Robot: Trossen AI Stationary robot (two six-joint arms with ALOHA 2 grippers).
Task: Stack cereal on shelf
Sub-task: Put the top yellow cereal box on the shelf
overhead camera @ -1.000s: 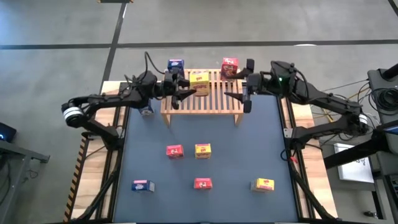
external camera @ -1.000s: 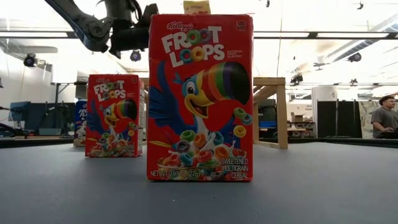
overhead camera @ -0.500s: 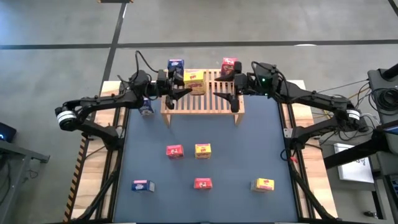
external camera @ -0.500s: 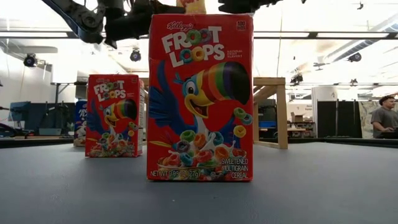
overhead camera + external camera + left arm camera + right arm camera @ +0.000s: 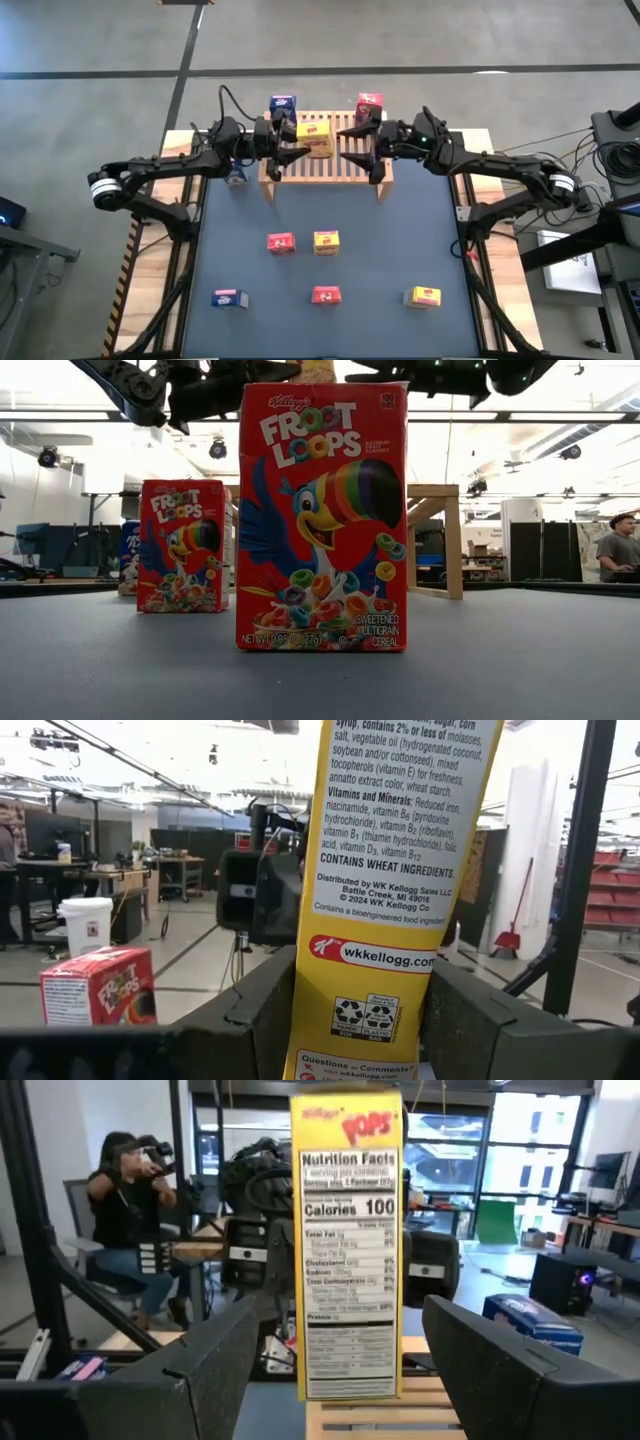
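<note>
A yellow cereal box (image 5: pixel 317 135) is held upright above the slatted wooden shelf (image 5: pixel 325 168) at the table's far side. My left gripper (image 5: pixel 297 140) reaches in from the left and is shut on it. My right gripper (image 5: pixel 358 150) is open at the box's right; in the right wrist view its fingers stand wide on either side of the box (image 5: pixel 348 1250) without touching. A blue box (image 5: pixel 283 104) and a red box (image 5: pixel 369 103) sit at the shelf's far edge. My left gripper pinches the yellow box between its two fingers, one on each broad face, low on the box (image 5: pixel 362 1010). The fingers (image 5: pixel 270 1010) come level from the table's left. The box is held upright, its bottom (image 5: pixel 348 1392) above the slats.
On the dark mat lie a red box (image 5: pixel 281 242), a yellow box (image 5: pixel 326 242), a blue box (image 5: pixel 229 298), a red box (image 5: pixel 326 295) and a yellow box (image 5: pixel 424 296). Another blue box (image 5: pixel 235 172) sits left of the shelf. People (image 5: pixel 130 1210) are beyond the table.
My right gripper has moved toward the table's left over the shelf, closing in on the yellow box, and stays open. My left gripper has shifted a little left and then back right, and the yellow box has shifted with it above the slats.
</note>
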